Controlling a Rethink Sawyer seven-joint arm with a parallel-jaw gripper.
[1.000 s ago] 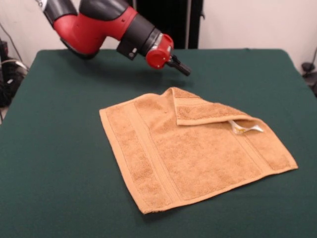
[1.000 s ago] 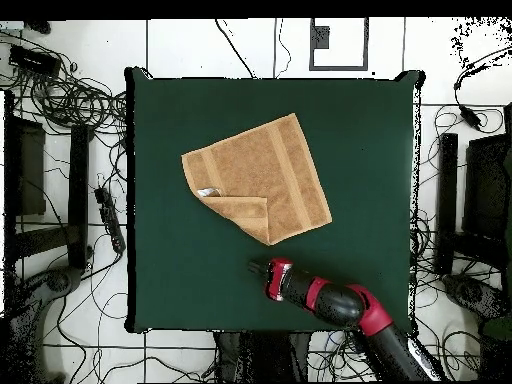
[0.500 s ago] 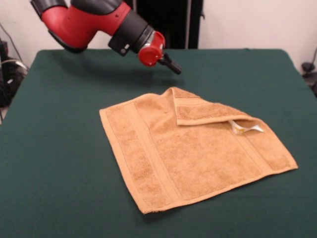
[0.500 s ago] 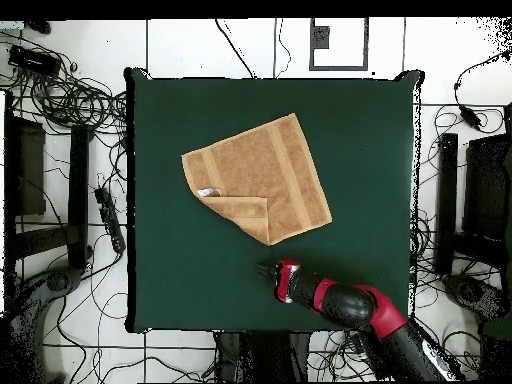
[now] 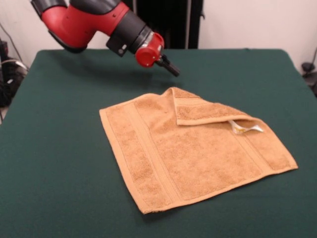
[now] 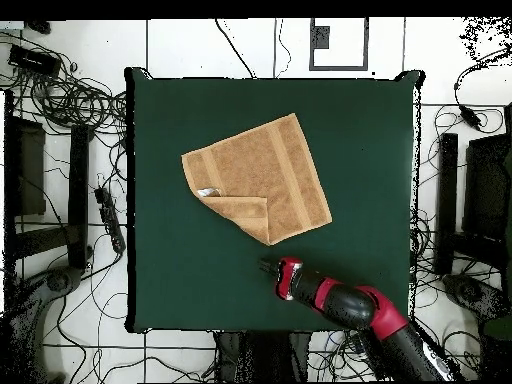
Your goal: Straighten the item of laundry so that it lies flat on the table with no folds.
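Green cloth, plain and dark, covered the whole counter (image 5: pixel 59 163), a broad rectangle with bare stretches on every side of the towel (image 5: pixel 193 153). From overhead, pale floor tiles with dark seams surrounded the counter (image 6: pixel 370 150), tangled black cables (image 6: pixel 70 100) lay along one side, and dark furniture frames (image 6: pixel 455 200) stood at both flanks. A light wall and a black upright panel (image 5: pixel 168 22) showed behind the counter in the front view.

Orange-tan and terry, the towel lay near the middle of the counter, turned at an angle to its edges, with woven bands along two sides. One corner was folded over onto the towel, and the small white tag (image 5: pixel 245 129) poked out from under that fold; no writing on it could be read.

Held above the cloth, apart from the towel, the red and black arm (image 5: pixel 89 22) pointed its dark tool (image 5: pixel 168 67) down toward the folded corner. Whether the tool was apart or together, I cannot tell.
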